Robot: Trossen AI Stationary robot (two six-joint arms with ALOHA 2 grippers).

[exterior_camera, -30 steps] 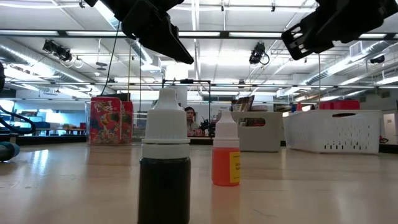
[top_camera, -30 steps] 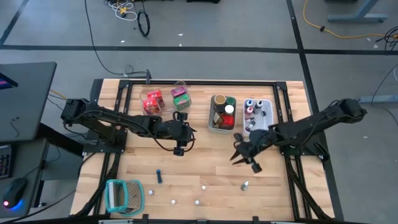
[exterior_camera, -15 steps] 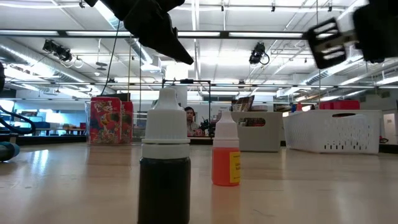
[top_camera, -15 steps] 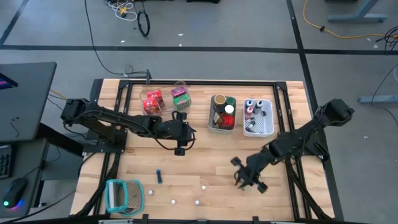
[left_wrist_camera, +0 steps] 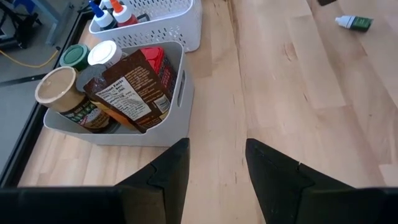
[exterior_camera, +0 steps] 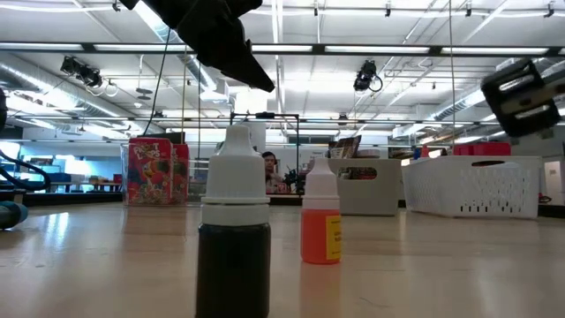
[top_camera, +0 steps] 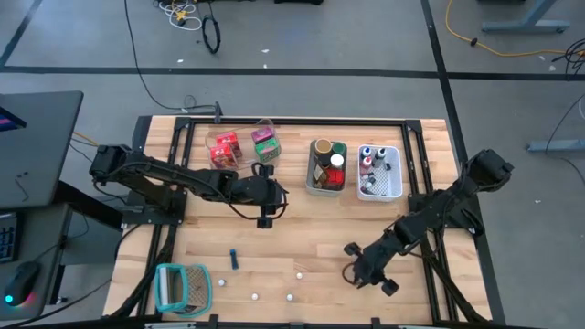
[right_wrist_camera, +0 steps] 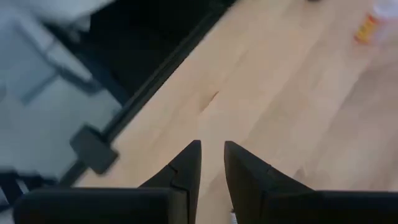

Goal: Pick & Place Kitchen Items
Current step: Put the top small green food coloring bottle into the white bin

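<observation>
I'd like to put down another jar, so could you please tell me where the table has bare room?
The wood between the left pincer and the right pincer is bare, as is the strip before the grey bin. The front edge is crowded: teal holder, blue bottle, small white-capped bottles.

a: where are the arms?
b: right gripper point(top_camera: 358, 271) low near the table's front edge; left gripper point(top_camera: 264, 216) mid-table, before the grey bin point(top_camera: 313, 187).
a: loose things?
b: a small dark bottle point(top_camera: 234, 260) and tiny white-capped bottles point(top_camera: 297, 272), beside a teal-and-white holder point(top_camera: 183, 287).
</observation>
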